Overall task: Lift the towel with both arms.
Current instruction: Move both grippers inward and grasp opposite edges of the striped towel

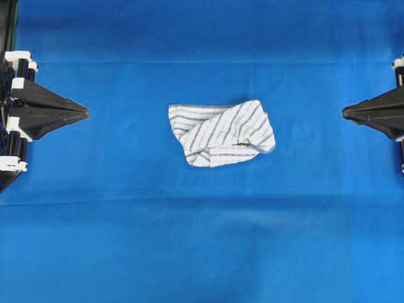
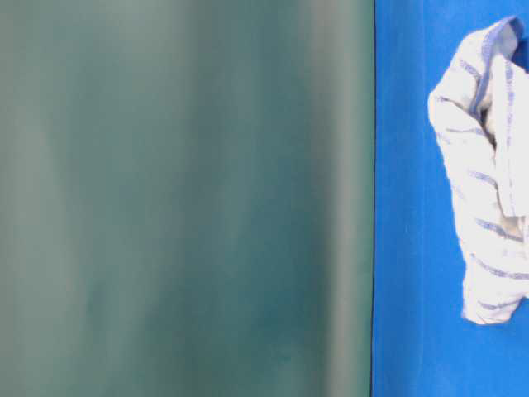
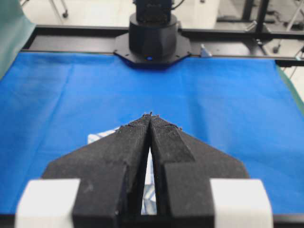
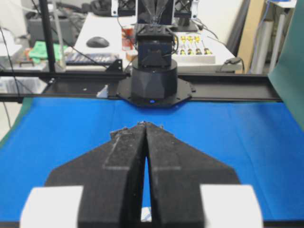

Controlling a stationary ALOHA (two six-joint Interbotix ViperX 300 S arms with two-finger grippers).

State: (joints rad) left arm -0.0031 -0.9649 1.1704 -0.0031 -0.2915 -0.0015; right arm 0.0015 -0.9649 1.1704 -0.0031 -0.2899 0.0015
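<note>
Left gripper (image 1: pixel 85 113): fingers (image 3: pixel 135 142) pressed together, tips meeting, nothing between them; points level toward frame centre from the left edge of the overhead view.

Right gripper (image 1: pixel 345 113): fingers (image 4: pixel 161 147) pressed together, empty; points level toward centre from the right edge, mirroring the left.

Towel (image 1: pixel 221 134): white with blue-grey stripes, crumpled, lying at centre frame on the blue cloth (image 1: pixel 202 240), between the two grippers and well apart from both.

Table-level view: mostly a blurred green surface (image 2: pixel 182 198), possibly a backdrop.
</note>
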